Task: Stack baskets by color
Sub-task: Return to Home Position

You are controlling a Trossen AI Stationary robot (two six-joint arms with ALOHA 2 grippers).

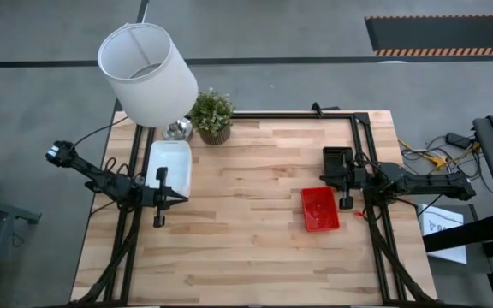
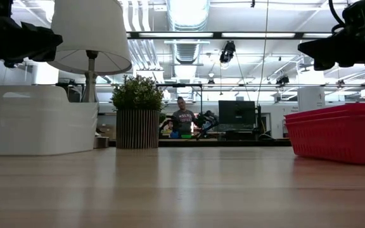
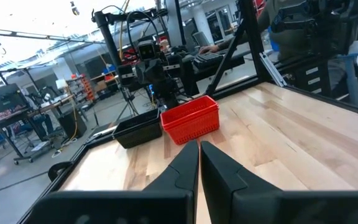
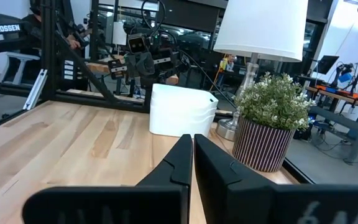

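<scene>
A nested stack of white baskets (image 1: 168, 164) (image 4: 182, 111) rests on its base at the table's left. Right of the middle sits a nested stack of red mesh baskets (image 1: 319, 209) (image 3: 190, 118), and a black basket (image 1: 337, 160) (image 3: 138, 130) lies just beyond it toward the far edge. My left gripper (image 1: 183, 198) (image 3: 199, 144) hovers shut, level and holding nothing, beside the near end of the white stack. At the right side my right gripper (image 1: 325, 178) (image 4: 192, 137) is also shut and level, above the table by the black basket.
A white lamp (image 1: 148, 73) (image 4: 263, 28) and a potted plant (image 1: 211, 115) (image 4: 269, 121) stand at the table's far left. Bare wood lies between the white and red stacks. A person sits in the room beyond the far edge.
</scene>
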